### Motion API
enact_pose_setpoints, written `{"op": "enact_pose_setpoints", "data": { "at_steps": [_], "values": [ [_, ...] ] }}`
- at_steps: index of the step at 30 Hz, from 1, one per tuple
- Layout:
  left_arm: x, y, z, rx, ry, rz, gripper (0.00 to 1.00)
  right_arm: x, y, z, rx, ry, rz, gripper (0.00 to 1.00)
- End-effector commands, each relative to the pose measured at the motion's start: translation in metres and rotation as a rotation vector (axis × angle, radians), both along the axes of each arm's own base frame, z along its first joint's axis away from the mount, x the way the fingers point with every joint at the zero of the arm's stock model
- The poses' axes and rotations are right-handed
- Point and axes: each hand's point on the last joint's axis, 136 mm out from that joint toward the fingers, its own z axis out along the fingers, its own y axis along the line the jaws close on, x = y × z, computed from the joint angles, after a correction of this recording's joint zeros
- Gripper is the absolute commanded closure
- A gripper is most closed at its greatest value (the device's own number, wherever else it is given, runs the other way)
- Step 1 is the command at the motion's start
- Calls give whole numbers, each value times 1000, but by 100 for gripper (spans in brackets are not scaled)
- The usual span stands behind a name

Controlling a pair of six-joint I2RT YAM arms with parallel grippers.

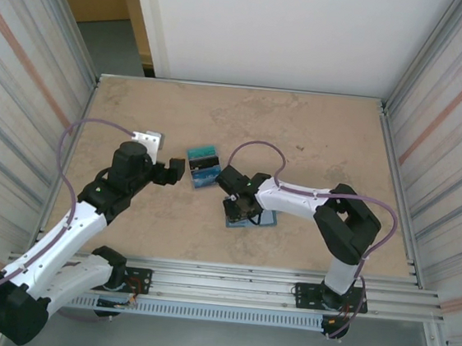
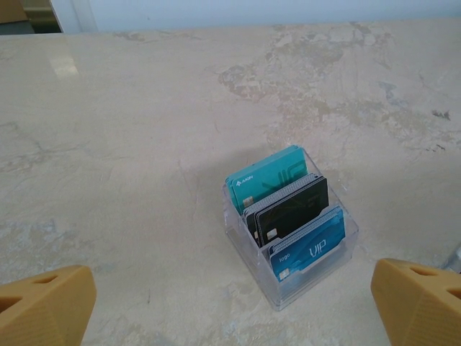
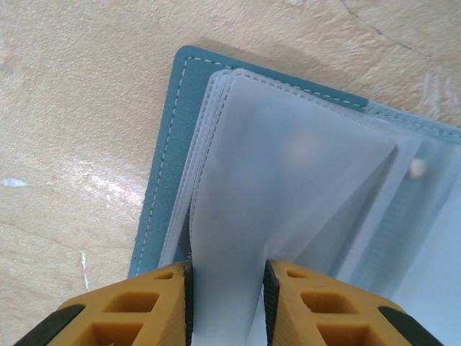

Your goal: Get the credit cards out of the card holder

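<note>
The card holder (image 1: 266, 220), a steel-blue wallet, lies open on the table under my right gripper (image 1: 242, 207). In the right wrist view its blue stitched cover (image 3: 167, 144) frames several translucent sleeves (image 3: 288, 180). One sleeve is bowed up between the pads of my right gripper (image 3: 227, 295) and touches both; no card shows in it. The credit cards (image 1: 202, 165) stand upright in a clear box (image 2: 302, 292): teal (image 2: 266, 176), black (image 2: 292, 209), blue (image 2: 310, 249). My left gripper (image 1: 180, 172) hovers wide open just left of that box, its fingertips (image 2: 43, 303) apart and empty.
A small silver plate is fixed to the left arm's wrist. Corrugated metal walls (image 1: 26, 77) close the table on both sides, and a rail (image 1: 228, 276) runs along the near edge. Bare tabletop (image 1: 317, 141) stretches toward the back.
</note>
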Motion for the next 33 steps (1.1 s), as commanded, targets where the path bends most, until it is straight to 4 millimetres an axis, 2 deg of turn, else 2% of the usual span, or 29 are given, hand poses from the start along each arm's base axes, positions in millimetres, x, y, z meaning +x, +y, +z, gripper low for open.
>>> {"op": "enact_pose_setpoints", "data": {
  "at_steps": [1,8,17,23,33],
  "values": [
    [-1,-4,15,-1,-27,-28,1,1,-5,14,14,-17,-7,69],
    [-3,-6,23,-9,-49,-37,1,8,-23,28,-37,-78,-42,65],
    [-4,-7,28,19,-70,-31,1,11,-49,33,-54,-94,-102,64],
    [-4,-14,28,106,-92,-34,1,12,-69,36,-53,-99,-150,63],
    [-3,-36,16,180,-79,-65,1,9,-97,23,-51,-64,-233,63]
  ]
}}
